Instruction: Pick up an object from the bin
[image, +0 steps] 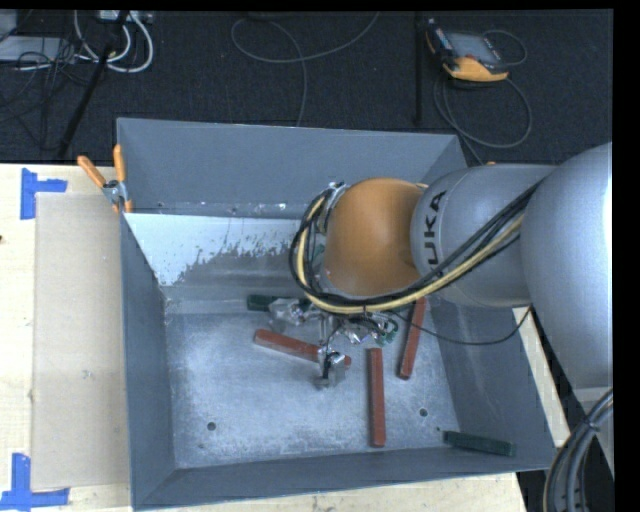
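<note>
My gripper (330, 364) is low in the middle of the bin, under the arm's orange dome. Its tip sits at the right end of a short red-brown stick (284, 345) that lies tilted on the floor. A longer red-brown stick (376, 396) lies upright in the view just right of the gripper. A third red-brown stick (410, 340) leans further right, its upper end hidden by the arm. A small dark green piece (262, 301) lies to the upper left of the gripper, partly under the wrist.
Another dark green piece (478, 441) lies in the bin's front right corner. The arm and its cables cover the right back part of the bin. The left quarter of the floor is bare grey metal.
</note>
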